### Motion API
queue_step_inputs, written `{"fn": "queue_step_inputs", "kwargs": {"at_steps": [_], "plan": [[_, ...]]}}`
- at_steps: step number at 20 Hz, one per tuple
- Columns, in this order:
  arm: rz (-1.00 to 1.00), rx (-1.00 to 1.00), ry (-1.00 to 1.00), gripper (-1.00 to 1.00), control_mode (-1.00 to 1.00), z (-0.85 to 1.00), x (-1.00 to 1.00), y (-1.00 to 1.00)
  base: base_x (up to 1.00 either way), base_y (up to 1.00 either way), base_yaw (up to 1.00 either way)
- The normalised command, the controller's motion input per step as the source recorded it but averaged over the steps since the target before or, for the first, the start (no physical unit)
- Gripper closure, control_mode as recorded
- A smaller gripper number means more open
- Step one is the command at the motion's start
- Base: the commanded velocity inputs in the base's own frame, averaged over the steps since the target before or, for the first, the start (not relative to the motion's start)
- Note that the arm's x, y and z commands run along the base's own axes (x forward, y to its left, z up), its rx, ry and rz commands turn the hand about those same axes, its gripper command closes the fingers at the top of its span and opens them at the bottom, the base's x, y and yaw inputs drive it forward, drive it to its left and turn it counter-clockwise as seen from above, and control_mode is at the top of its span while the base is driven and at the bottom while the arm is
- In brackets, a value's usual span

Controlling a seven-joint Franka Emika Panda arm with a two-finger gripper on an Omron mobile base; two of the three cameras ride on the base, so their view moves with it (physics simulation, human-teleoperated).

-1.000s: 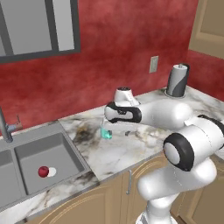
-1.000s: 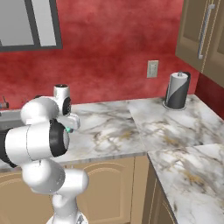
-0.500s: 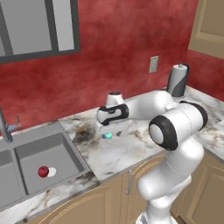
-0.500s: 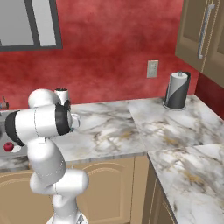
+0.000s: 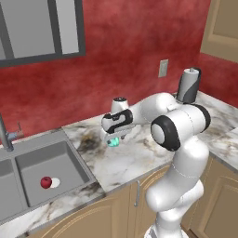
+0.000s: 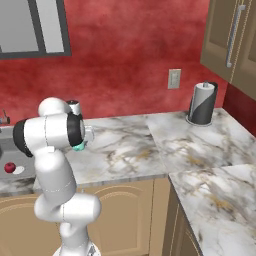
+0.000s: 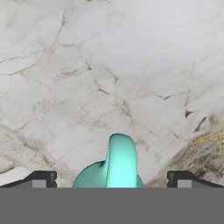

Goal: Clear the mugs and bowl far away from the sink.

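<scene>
Gripper [image 7: 112, 181] has its fingers spread around the mint-green mug [image 7: 114, 165] just right of the sink [image 5: 32, 174], so I'd centre on the handle before squeezing, then carry it far right.

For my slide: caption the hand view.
Mint-green mug, handle up, sits between the open claw over the marble counter.

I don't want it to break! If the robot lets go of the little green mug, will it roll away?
Probably not far: the mint-green mug has a handle sticking out, which would likely stop a roll. It looks stiff and small, so probably light. The marble counter looks hard, so a drop might chip it.
</scene>
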Motion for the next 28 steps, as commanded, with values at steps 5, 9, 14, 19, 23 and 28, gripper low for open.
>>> {"fn": "queue_step_inputs", "kwargs": {"at_steps": [5,9,14,19,23,28], "plan": [[0.04,0.0,-0.13,1.0,-1.0,-0.06,0.02,0.0,0.0,0.0,0.0],[0.0,0.0,-0.06,1.0,-1.0,-0.05,0.0,0.0,0.0,0.0,0.0],[0.0,0.0,-0.01,1.0,-1.0,-0.02,0.0,0.0,0.0,0.0,0.0],[0.0,0.0,0.0,1.0,-1.0,0.03,0.0,-0.01,0.0,0.0,0.0],[0.0,0.02,0.0,1.0,-1.0,0.34,0.0,-0.06,0.0,0.0,0.0],[0.03,0.03,0.0,1.0,-1.0,0.42,-0.17,-0.05,0.0,0.0,0.0]]}}
